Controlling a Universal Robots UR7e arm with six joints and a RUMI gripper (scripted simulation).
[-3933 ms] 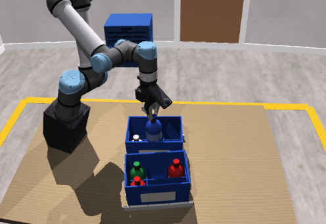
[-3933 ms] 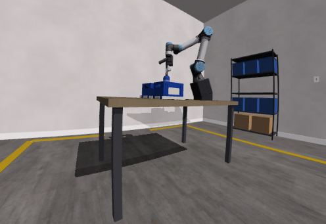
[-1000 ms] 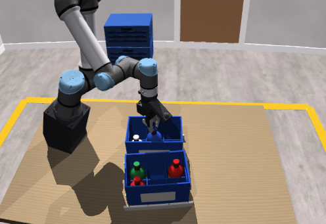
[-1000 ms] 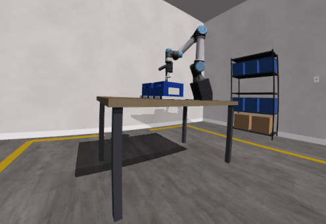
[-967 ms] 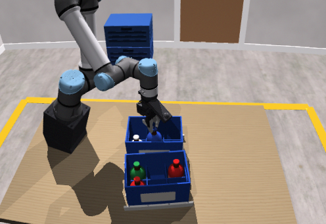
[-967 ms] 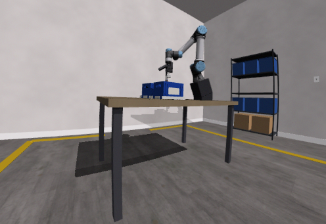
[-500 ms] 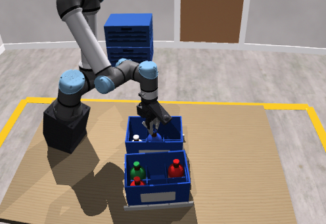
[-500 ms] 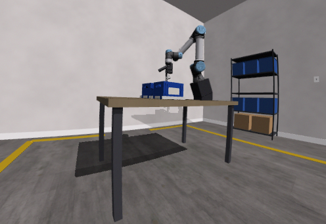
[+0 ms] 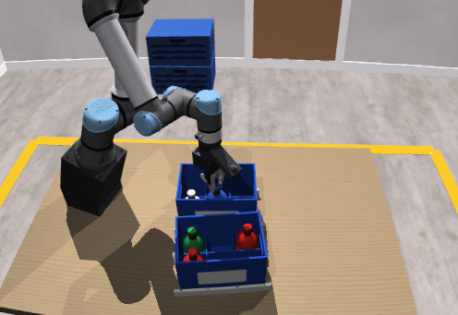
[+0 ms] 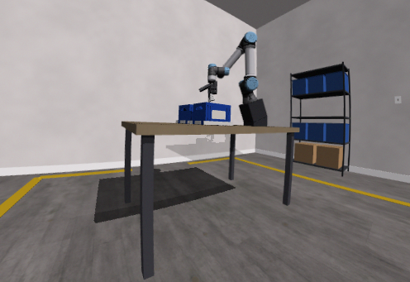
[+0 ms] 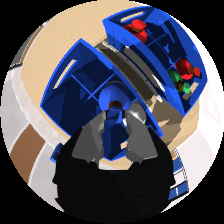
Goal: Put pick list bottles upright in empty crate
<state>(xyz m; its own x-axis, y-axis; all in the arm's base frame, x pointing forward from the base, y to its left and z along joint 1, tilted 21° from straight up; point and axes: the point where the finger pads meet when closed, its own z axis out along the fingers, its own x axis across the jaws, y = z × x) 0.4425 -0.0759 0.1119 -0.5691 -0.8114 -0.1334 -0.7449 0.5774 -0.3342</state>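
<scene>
My gripper (image 9: 215,187) (image 10: 211,97) (image 11: 115,110) is shut on the neck of a blue bottle (image 9: 216,194) and holds it upright, low inside the far blue crate (image 9: 251,180) (image 10: 212,112) (image 11: 64,76). A white-capped bottle (image 9: 191,194) stands in that crate's left part. The near blue crate (image 9: 185,276) (image 10: 184,112) (image 11: 161,26) holds a green bottle (image 9: 192,239) (image 11: 174,79) and two red bottles, one at the right (image 9: 247,237) and one at the front left (image 9: 193,255). A pale strip (image 11: 131,64) lies between the two crates; I cannot read it.
The robot's black base (image 9: 92,178) stands at the table's left rear. A stack of blue crates (image 9: 181,55) stands on the floor behind. A metal shelf with blue bins and boxes (image 10: 320,118) is by the right wall. A grey strip (image 9: 222,290) lies before the near crate.
</scene>
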